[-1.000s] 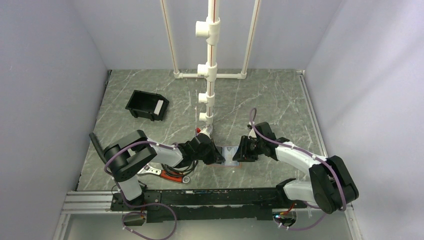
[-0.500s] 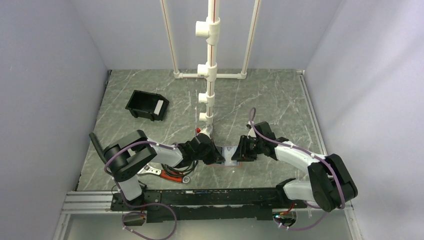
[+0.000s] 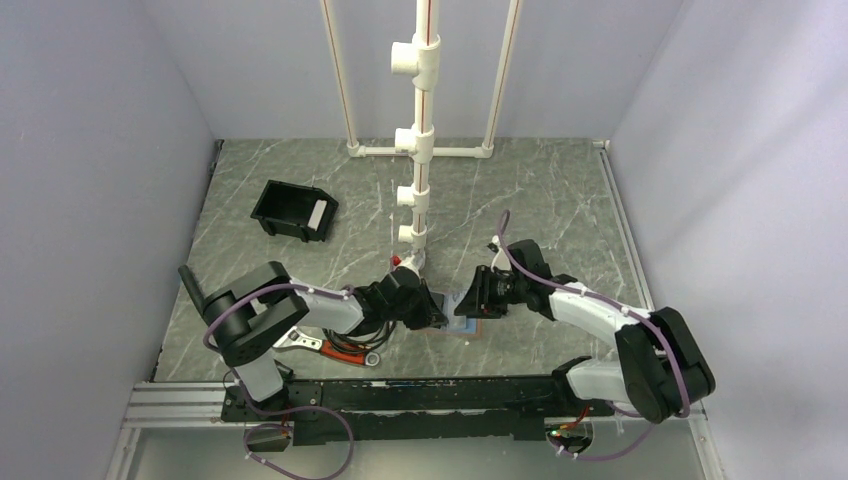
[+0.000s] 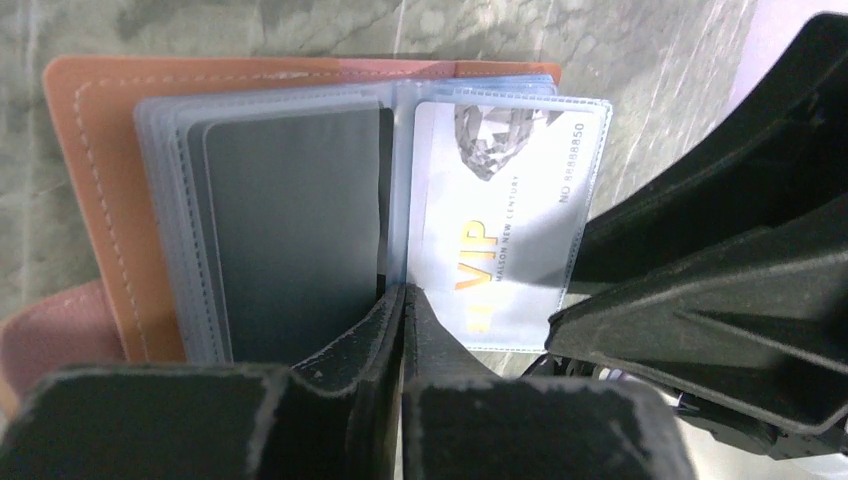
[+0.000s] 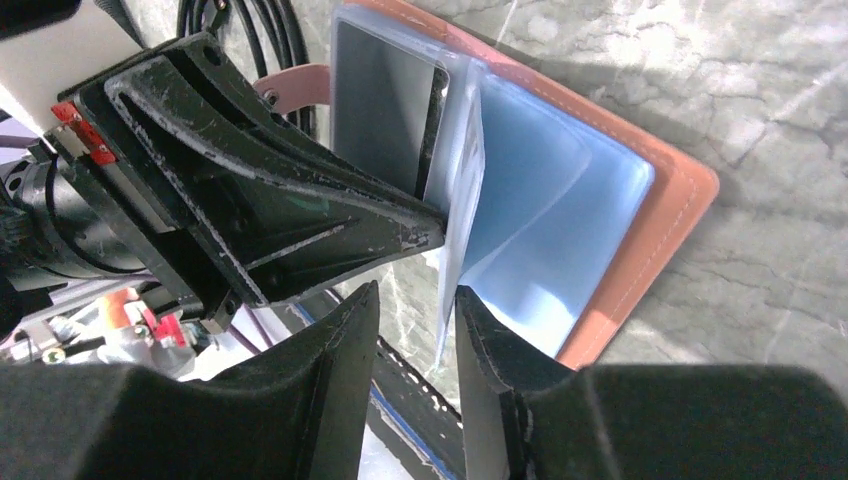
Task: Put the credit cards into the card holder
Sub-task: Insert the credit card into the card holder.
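The card holder [image 3: 457, 316] lies open on the table between both grippers, brown rim [image 4: 90, 200] up, clear sleeves inside. A dark grey card [image 4: 290, 230] sits in the left sleeve. A white "VIP" credit card [image 4: 500, 200] sits in a sleeve page that stands lifted off the right half. My left gripper [image 4: 403, 296] is shut, its tips resting at the sleeves' fold; its tips also show in the right wrist view [image 5: 432, 236]. My right gripper [image 5: 418, 296] is open, with the lifted sleeve page [image 5: 462, 220] standing between its fingers, against the right one. The holder's rim [image 5: 650, 250] lies beyond.
A black open bin [image 3: 293, 211] holding a pale flat piece stands at the back left. A white pipe stand [image 3: 420, 140] rises just behind the holder. Black cables and a red-handled tool [image 3: 345, 345] lie under my left arm, with a pink loop [image 5: 295, 85] beside them.
My right gripper has moved left over the holder's right half, and a sleeve page now stands lifted between its fingers. My left gripper has stayed in place.
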